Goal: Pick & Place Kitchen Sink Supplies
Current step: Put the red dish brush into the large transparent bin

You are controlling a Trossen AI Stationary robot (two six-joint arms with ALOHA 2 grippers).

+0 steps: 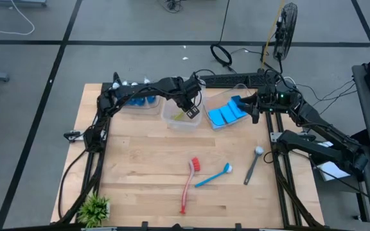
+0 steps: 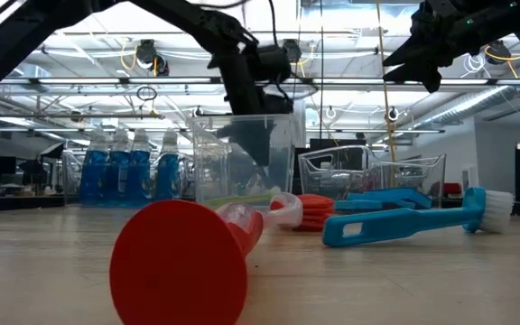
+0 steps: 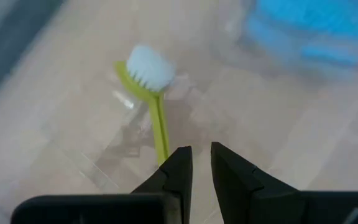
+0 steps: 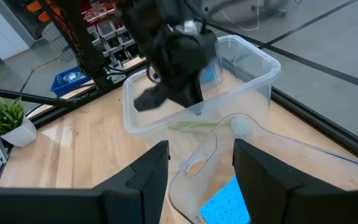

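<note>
From above, the pale wooden bench (image 1: 153, 167) is sitting on a grey floor crossed by dark lines, with cables and a fan beyond its far edge. The left claw (image 1: 192, 110) is hanging inside the middle clear tub (image 1: 182, 120), just above the yellow-green brush (image 1: 179, 115) lying in it. The bottles of blue liquid (image 1: 140, 99) are standing in a tub on that claw's outer side. The right claw (image 1: 254, 108) is hovering beside the tub holding the blue sponges (image 1: 227, 113). Nearer the bench's front edge, well apart from both claws, the red brush (image 1: 189, 179), the blue brush (image 1: 213, 174) and the grey brush (image 1: 253, 164) are lying loose, and a small green plant (image 1: 95, 208) is sitting at the front corner.

At bench level, the red brush's handle end (image 2: 177, 264) is filling the foreground, and the room behind is showing ceiling lights, beams and shelving.

In the left wrist view, the left claw's fingers (image 3: 176, 168) are standing slightly parted with nothing between them, the yellow-green brush (image 3: 146, 84) lying just beyond their tips.

In the right wrist view, the right claw's fingers (image 4: 151, 171) are partly open and empty above a blue sponge (image 4: 225, 202), with storage racks in the room beyond.
</note>
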